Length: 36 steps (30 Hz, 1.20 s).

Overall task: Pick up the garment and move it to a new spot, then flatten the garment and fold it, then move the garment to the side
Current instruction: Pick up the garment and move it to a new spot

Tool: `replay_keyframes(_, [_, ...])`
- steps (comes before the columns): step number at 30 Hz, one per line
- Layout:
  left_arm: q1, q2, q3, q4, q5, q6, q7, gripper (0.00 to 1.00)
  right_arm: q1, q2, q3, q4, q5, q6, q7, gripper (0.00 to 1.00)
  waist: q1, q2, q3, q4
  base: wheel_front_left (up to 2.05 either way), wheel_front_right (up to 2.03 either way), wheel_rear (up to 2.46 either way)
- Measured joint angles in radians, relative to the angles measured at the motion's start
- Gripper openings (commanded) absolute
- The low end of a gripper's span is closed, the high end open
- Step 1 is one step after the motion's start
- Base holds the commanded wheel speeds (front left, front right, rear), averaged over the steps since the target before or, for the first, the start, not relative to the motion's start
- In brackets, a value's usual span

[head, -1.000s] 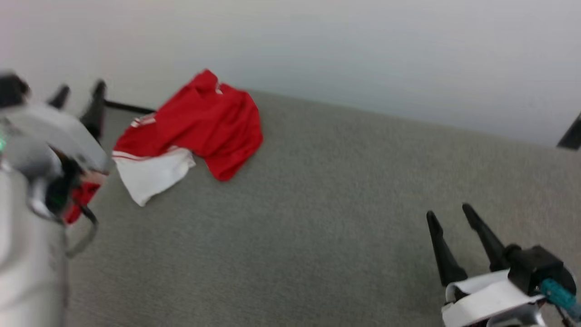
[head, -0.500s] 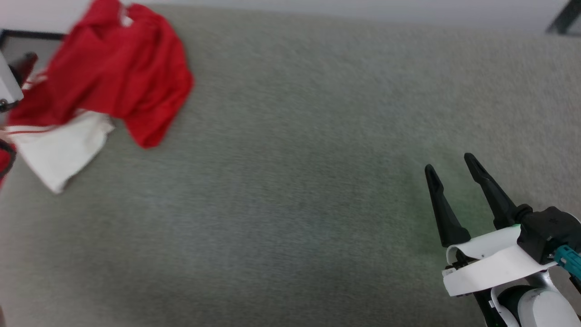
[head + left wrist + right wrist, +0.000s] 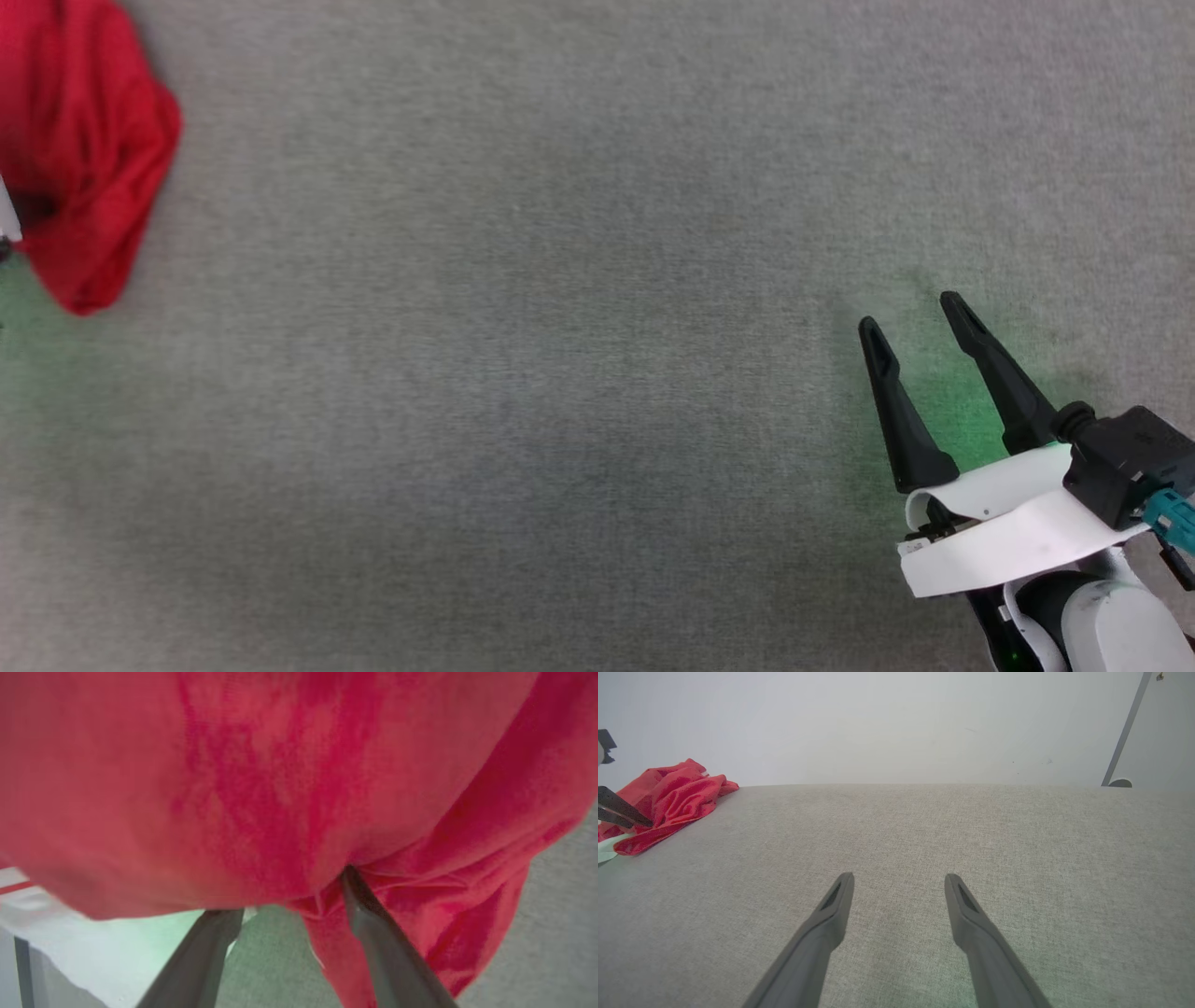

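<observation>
The garment [image 3: 84,159] is a crumpled red heap at the left edge of the head view, lying on the grey cloth surface [image 3: 560,373]. In the left wrist view the garment [image 3: 280,779] is close up, with a white sleeve [image 3: 70,952] at the lower left. My left gripper [image 3: 288,890] is open, its spread fingertips pressed into the red folds. The right wrist view shows the garment [image 3: 672,798] far left, with the left gripper's dark fingers [image 3: 619,808] against it. My right gripper [image 3: 913,314] hovers open at the lower right, far from the garment, nothing between its fingers [image 3: 831,910].
A pale wall [image 3: 896,723] rises behind the surface's far edge. A thin grey post [image 3: 1125,732] stands at the far right. Wide bare grey surface lies between the garment and my right gripper.
The head camera has swung down and to the right, so the garment now sits at the picture's left edge and the wall has left view. The right gripper stays open.
</observation>
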Motion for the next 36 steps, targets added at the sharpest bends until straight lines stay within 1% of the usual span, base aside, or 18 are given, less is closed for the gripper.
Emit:
replay_keyframes(2, [-0.002,0.000,-0.005,0.016,0.000,0.005,0.010,1.00,-0.001,0.002,0.000,-0.007,0.004,0.000,0.006,1.00,0.0000,0.0000,0.019,-0.013,0.00,0.00,0.00])
replay_keyframes(4, [-0.014,0.005,-0.002,0.025,0.000,0.024,0.012,1.00,-0.007,0.002,0.000,-0.016,0.005,0.000,0.015,1.00,0.0000,0.0000,0.036,-0.024,0.00,0.00,0.00])
replay_keyframes(7, [-0.034,0.007,0.004,0.030,-0.003,0.033,0.004,1.00,-0.022,0.003,-0.001,-0.028,0.006,0.000,0.025,1.00,0.0000,0.0000,0.060,-0.034,0.00,0.00,0.00])
replay_keyframes(8, [-0.042,0.007,0.009,0.032,-0.005,0.046,-0.004,0.87,-0.028,0.004,-0.003,-0.030,0.006,0.000,0.030,1.00,0.0000,0.0000,0.068,-0.036,0.00,0.00,0.00])
replay_keyframes(9, [-0.049,0.007,0.009,0.033,-0.008,0.046,-0.011,0.45,-0.035,0.004,-0.005,-0.031,0.006,0.000,0.033,1.00,0.0000,0.0000,0.075,-0.038,0.00,0.00,0.00])
replay_keyframes(10, [-0.056,0.007,0.009,0.033,-0.008,0.047,-0.019,0.18,-0.042,0.006,-0.007,-0.033,0.006,0.000,0.036,1.00,0.0000,0.0000,0.081,-0.039,0.00,0.00,0.00])
replay_keyframes(11, [-0.064,0.005,0.014,0.033,-0.011,0.056,-0.034,0.00,-0.048,0.008,-0.009,-0.033,0.006,0.000,0.040,1.00,-0.0001,0.0000,0.087,-0.039,0.00,0.00,0.00])
replay_keyframes(14, [-0.085,-0.016,0.012,0.036,-0.017,0.055,-0.063,0.00,-0.062,0.008,-0.017,-0.028,0.006,0.000,0.040,1.00,0.0000,0.0000,0.094,-0.032,0.00,0.00,0.00])
replay_keyframes(16, [-0.092,-0.018,0.011,0.042,-0.018,0.052,-0.081,0.00,-0.066,0.012,-0.018,-0.022,0.006,0.000,0.040,1.00,-0.0001,0.0000,0.089,-0.026,0.00,0.00,0.00])
replay_keyframes(22, [-0.105,-0.036,-0.005,0.059,-0.017,0.044,-0.149,0.00,-0.066,0.022,-0.019,0.017,0.009,0.000,0.032,1.00,0.0000,0.0000,0.038,-0.009,0.00,0.00,0.00])
replay_keyframes(32, [-0.148,-0.048,-0.057,0.064,0.020,0.020,-0.290,0.00,0.008,0.033,-0.007,0.109,0.037,0.000,0.004,1.00,0.0000,0.0000,-0.117,0.021,0.00,0.00,0.00])
replay_keyframes(36, [-0.158,-0.075,-0.081,0.066,0.035,0.006,-0.343,0.00,0.044,0.041,-0.009,0.138,0.049,0.000,-0.005,1.00,0.0000,0.0000,-0.193,0.032,0.00,0.00,0.00])
